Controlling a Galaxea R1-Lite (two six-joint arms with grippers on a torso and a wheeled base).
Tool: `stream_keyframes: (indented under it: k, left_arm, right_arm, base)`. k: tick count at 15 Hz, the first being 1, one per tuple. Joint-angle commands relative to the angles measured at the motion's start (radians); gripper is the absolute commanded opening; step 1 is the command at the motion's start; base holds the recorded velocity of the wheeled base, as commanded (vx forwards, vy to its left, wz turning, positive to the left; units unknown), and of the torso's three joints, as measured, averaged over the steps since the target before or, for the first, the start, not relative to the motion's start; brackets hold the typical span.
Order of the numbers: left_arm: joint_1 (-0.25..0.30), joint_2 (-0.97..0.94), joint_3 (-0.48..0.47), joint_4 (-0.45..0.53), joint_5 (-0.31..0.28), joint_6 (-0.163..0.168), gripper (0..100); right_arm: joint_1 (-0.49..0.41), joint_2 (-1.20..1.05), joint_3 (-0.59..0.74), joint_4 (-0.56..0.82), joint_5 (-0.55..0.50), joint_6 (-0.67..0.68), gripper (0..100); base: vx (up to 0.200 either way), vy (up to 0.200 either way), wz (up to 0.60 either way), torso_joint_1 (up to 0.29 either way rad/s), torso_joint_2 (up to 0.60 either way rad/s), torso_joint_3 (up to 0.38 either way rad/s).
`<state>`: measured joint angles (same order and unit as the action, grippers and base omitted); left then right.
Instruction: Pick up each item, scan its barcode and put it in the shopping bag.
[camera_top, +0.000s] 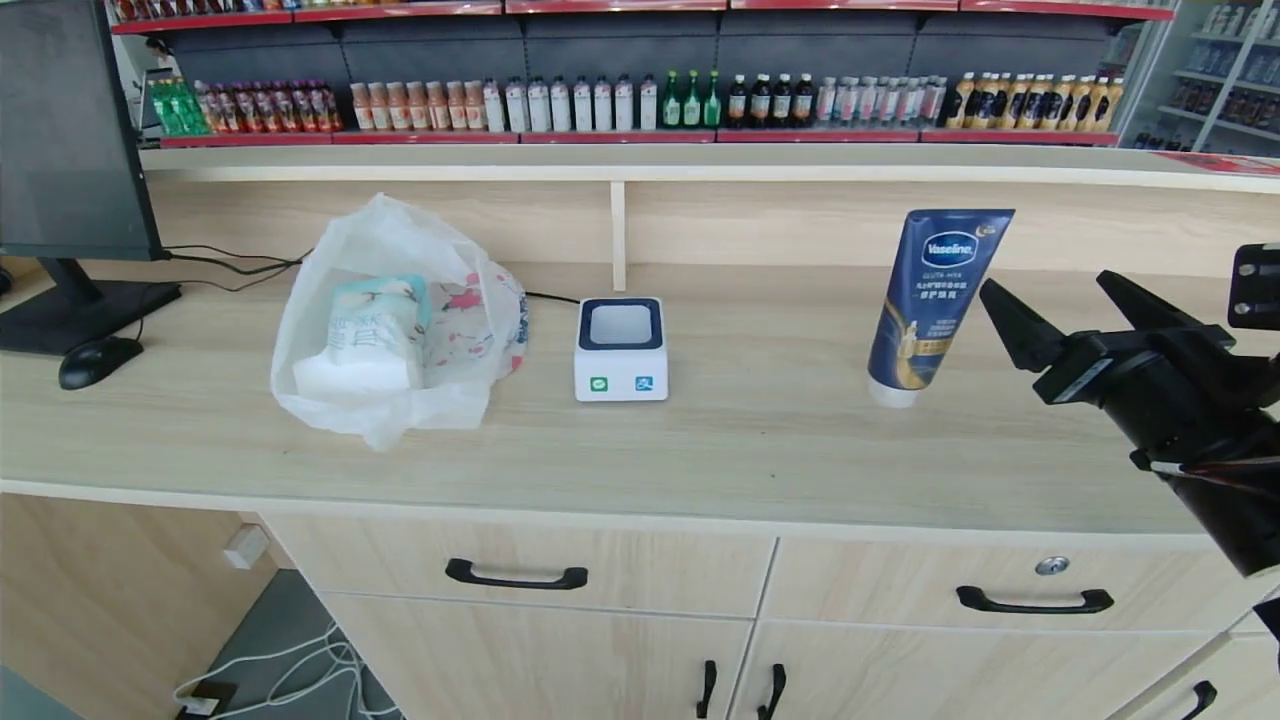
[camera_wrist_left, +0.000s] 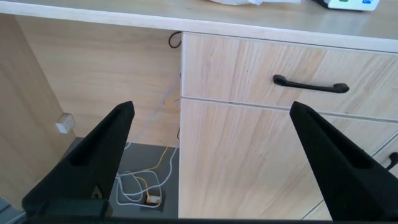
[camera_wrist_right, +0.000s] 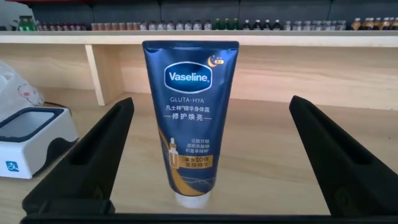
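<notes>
While the tube stands upright on the counter, right of the scanner, the right gripper hangs near it, jaws wide apart. Left gripper likewise spread, facing the drawers.

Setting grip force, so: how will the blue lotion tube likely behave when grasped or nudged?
The blue lotion tube stands upright on its narrow white cap, widening upward, so a sideways nudge would probably tip it. Its glossy body looks like soft plastic: likely to dent under a squeeze, and possibly slippery.
</notes>
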<state>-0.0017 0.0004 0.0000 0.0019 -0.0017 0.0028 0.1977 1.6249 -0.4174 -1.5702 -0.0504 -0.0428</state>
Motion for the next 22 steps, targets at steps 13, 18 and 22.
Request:
stream_keyframes:
  k: [13, 18, 22]
  left_arm:
    - [0.0, 0.0, 0.0, 0.0, 0.0, -0.001, 100]
    - [0.0, 0.0, 0.0, 0.0, 0.0, 0.0, 100]
    - [0.0, 0.0, 0.0, 0.0, 0.0, 0.0, 100]
  right_arm:
    - [-0.027, 0.072, -0.116, -0.001, 0.0, 0.006, 100]
    - [-0.044, 0.107, -0.156, -0.001, 0.0, 0.011, 100]
    - [-0.044, 0.148, -0.195, -0.001, 0.0, 0.009, 100]
  base:
    - [0.046, -0.015, 0.0, 0.0, 0.0, 0.0]
    - [0.0, 0.0, 0.0, 0.0, 0.0, 0.0]
    - [0.0, 0.0, 0.0, 0.0, 0.0, 0.0]
